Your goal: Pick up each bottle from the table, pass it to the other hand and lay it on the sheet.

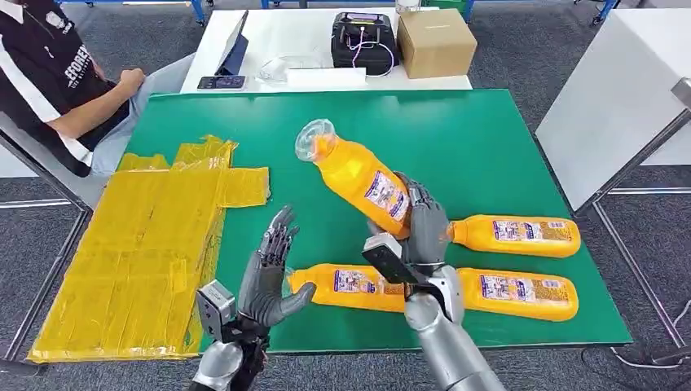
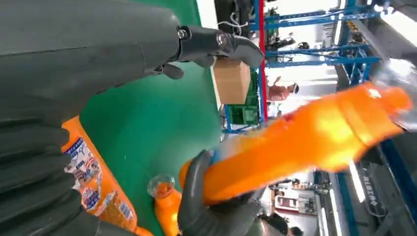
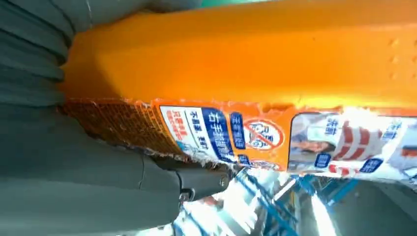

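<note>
**Legible text and signs**

Held bottle point(image 3: 246, 64), right wrist view: the label carries Chinese print in white on blue and in red on white, too blurred and turned to read with confidence. Beside it is a red circle with a diagonal bar, a prohibition sign. Further along are more blue and red blocks, smeared.

Head view: the labels on the three lying bottles point(image 1: 515, 235) point(image 1: 517, 294) point(image 1: 346, 284) show blue, white and red patches, too small to read.

Person's dark shirt point(image 1: 37, 61): white letters, partly visible, reading about "FORE"; the rest is cut off. A small white emblem near the shoulder is illegible.
</note>
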You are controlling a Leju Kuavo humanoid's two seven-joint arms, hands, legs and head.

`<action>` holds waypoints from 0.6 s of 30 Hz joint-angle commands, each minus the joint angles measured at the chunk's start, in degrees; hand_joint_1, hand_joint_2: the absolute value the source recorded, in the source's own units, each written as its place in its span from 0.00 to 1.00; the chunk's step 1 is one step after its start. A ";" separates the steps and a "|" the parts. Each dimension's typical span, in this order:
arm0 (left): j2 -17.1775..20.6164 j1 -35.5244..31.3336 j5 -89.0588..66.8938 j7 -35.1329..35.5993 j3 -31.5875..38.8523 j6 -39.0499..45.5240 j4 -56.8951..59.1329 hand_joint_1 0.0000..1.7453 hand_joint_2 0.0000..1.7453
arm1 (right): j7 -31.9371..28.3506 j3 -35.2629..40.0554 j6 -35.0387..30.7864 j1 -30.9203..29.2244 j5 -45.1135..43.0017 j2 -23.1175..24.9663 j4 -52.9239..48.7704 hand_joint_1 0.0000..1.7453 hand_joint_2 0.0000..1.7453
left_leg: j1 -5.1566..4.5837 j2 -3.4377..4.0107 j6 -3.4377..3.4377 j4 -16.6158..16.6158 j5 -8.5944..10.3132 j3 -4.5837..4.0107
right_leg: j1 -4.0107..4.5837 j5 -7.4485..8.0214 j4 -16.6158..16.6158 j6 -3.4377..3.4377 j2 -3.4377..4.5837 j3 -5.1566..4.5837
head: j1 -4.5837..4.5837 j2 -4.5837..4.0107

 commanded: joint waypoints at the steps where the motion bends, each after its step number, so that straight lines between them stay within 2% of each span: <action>1: 0.66 0.29 -1.01 0.18 -0.75 0.83 -1.63 0.00 1.00 | -0.77 1.50 2.94 3.70 -2.26 1.36 -8.18 1.00 1.00 | 0.06 0.04 -0.05 -0.01 -0.08 0.14 | 0.08 -0.07 -0.07 -0.05 -0.04 0.20 | 0.00 0.00; 6: 0.56 0.58 -1.37 0.21 -0.71 1.08 -1.99 0.00 1.00 | -1.41 2.50 5.13 4.60 -4.44 1.86 -8.59 1.00 1.00 | 0.01 0.05 -0.03 -0.02 -0.04 0.09 | 0.01 -0.04 -0.03 -0.02 -0.01 0.11 | 0.00 0.00; 7: 0.56 0.58 -1.37 0.21 -0.71 1.08 -1.99 0.00 1.00 | -1.41 2.50 5.13 4.60 -4.44 1.86 -8.59 1.00 1.00 | 0.11 0.16 -0.08 -0.05 -0.15 0.32 | 0.13 -0.09 -0.17 -0.07 0.02 0.40 | 0.00 0.00; 11: 0.46 0.64 -1.48 0.20 -0.74 1.18 -1.96 0.00 1.00 | -1.62 3.01 6.29 4.68 -4.92 1.77 -8.54 1.00 1.00 | 0.04 0.08 -0.03 -0.02 -0.06 0.12 | 0.05 -0.04 -0.07 -0.03 0.02 0.17 | 0.00 0.00; 18: 0.17 -0.02 -1.53 0.20 -0.88 1.33 -1.08 0.00 1.00 | -1.71 10.45 13.06 4.28 -2.95 1.93 -3.29 1.00 1.00 | 0.03 0.11 -0.04 -0.05 -0.05 0.14 | 0.04 -0.02 -0.08 -0.03 0.05 0.15 | 0.00 0.00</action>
